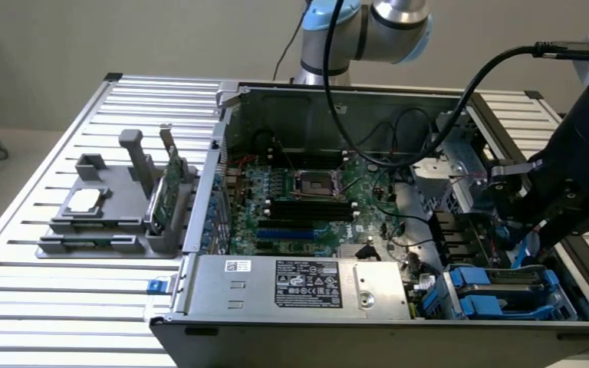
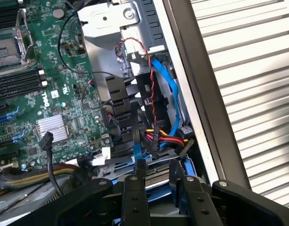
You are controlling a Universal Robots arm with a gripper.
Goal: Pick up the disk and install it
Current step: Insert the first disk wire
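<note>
Apparently the pincer (image 2: 158, 165) is partly open and empty, just above the bay (image 1: 501, 296) at the case corner. Risks: the cables (image 2: 156, 136) close ahead could snag, and a tilted disk might jam going in.

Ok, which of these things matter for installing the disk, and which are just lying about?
In the job: disk, claw, blue drive bay, open computer case.
Lying about: grey holder, silver chip on it, green circuit card standing in it.
</note>
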